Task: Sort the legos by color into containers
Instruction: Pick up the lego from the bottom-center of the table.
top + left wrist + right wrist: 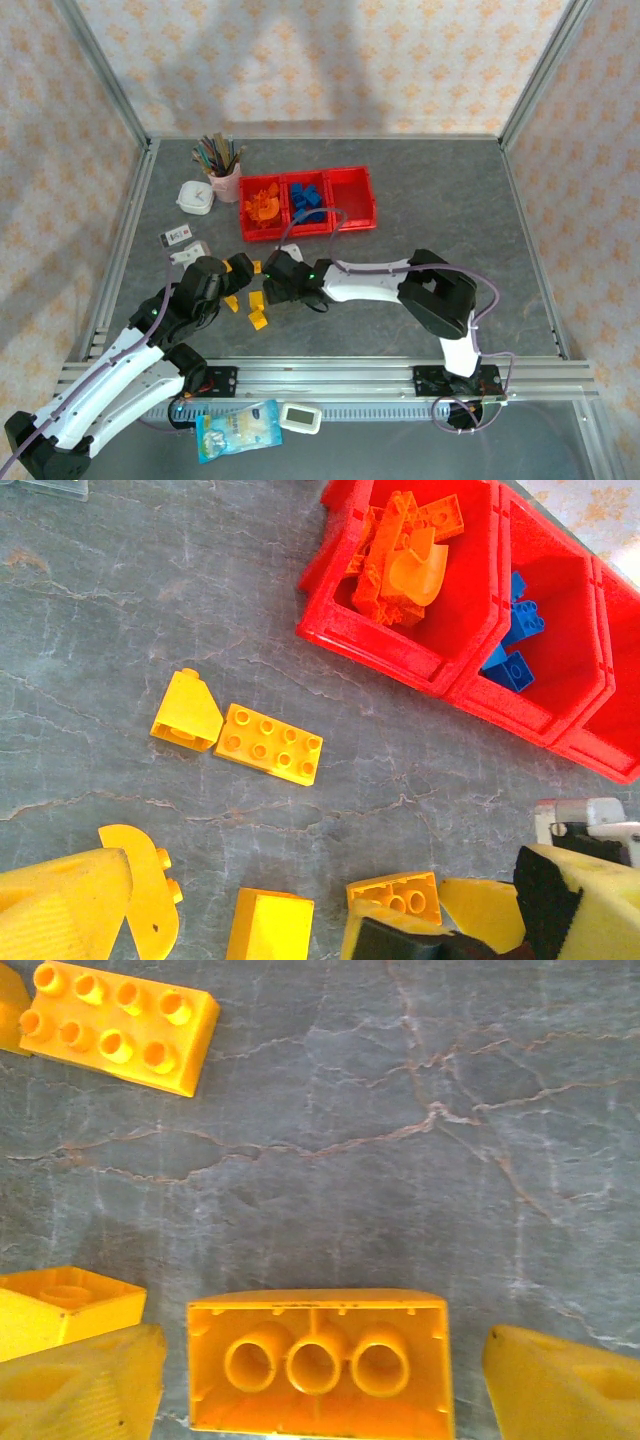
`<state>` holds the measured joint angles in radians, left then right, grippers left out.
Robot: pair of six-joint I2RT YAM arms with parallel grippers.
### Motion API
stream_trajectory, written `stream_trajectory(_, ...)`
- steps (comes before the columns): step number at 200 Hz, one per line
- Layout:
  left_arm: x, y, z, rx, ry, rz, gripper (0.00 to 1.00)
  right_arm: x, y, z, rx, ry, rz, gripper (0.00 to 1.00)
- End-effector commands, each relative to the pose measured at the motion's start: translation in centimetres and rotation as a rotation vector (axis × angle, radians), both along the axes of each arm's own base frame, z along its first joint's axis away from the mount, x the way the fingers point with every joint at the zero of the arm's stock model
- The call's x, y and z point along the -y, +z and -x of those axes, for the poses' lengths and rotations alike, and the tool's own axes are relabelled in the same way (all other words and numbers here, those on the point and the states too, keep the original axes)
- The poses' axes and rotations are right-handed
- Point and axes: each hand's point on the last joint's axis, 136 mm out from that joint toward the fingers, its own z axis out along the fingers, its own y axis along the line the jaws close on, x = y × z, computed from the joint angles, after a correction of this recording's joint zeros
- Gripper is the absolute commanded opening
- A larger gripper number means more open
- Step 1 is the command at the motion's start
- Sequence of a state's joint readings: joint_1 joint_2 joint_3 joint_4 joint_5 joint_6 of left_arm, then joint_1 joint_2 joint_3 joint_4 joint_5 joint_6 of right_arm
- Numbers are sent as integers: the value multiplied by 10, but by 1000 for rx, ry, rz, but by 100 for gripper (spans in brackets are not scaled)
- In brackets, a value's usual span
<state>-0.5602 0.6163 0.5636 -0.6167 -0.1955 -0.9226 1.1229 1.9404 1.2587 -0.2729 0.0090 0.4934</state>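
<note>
Three joined red containers [345,226] stand mid-table: orange legos [262,205] fill the left one, blue legos [308,199] the middle one, and the right one holds nothing. Several yellow legos [258,318] lie on the grey table in front. My right gripper [320,1385] is open low over an upside-down yellow brick [318,1360], with a gap at each finger. My left gripper [320,920] is open just left of it, above a sloped yellow brick [270,925] and a curved yellow piece [150,890]. A flat studded yellow brick [268,744] and a small yellow wedge [187,712] lie farther out.
A pink cup of pencils [224,178] and a white box [195,197] stand left of the containers. Two small cards [178,237] lie near the left rail. A blue packet [238,428] and a white device [300,416] sit on the near frame.
</note>
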Motion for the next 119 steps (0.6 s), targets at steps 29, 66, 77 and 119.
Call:
stream_trajectory(29, -5, 13, -1, 38, 20, 6, 99, 0, -17, -1, 20, 22, 95, 85)
stream_trajectory(66, -2, 12, -2, 36, 7, 16, 99, 6, -15, -6, 48, 6, 120, 68)
stream_trajectory(77, 0, 13, -2, 38, -2, 18, 99, 7, -11, -8, 56, -1, 116, 63)
stream_trajectory(119, 7, 22, -7, 60, -27, 29, 99, 20, 20, -24, 70, -44, 46, 55)
